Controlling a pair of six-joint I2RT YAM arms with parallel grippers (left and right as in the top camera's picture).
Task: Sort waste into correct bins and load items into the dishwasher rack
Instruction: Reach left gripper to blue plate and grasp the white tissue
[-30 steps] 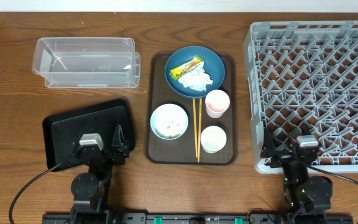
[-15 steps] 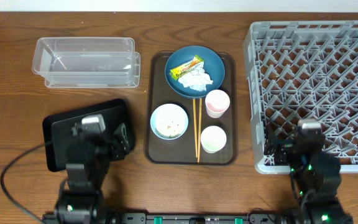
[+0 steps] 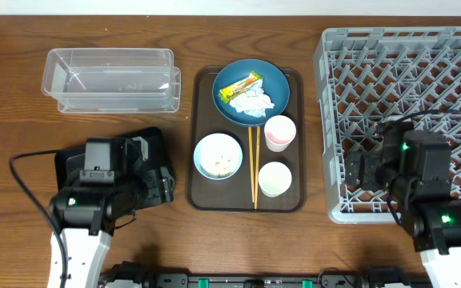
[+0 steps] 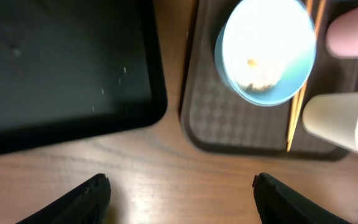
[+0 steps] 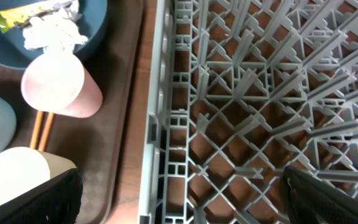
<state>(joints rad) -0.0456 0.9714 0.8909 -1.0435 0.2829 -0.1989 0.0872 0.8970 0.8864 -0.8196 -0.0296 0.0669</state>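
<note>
The tissue point(image 3: 254, 103) and wrapper point(image 3: 240, 86) lie touching on the plate point(image 3: 278, 80) at the far end of the brown tray point(image 3: 296, 96). Rice scraps point(image 3: 221, 166) sit in the bowl point(image 3: 218, 156), and the chopsticks point(image 3: 254, 168) lie between the bowl and the two cups. Nothing is sorted or loaded yet.

The left gripper point(image 4: 182, 199) has its jaws wide apart and empty, above the table between the black tray point(image 4: 61, 62) and the bowl. The right gripper point(image 5: 191, 199) is likewise spread and empty, over the rack's point(image 5: 260, 93) near-left corner, beside the pink cup point(image 5: 58, 84).

The likely step is a first reach. The left should come straight down on the tissue's crest and pinch it clear of the wrapper. The right should take the cup by its rim, and the two arms should not crowd the narrow tray together.
</note>
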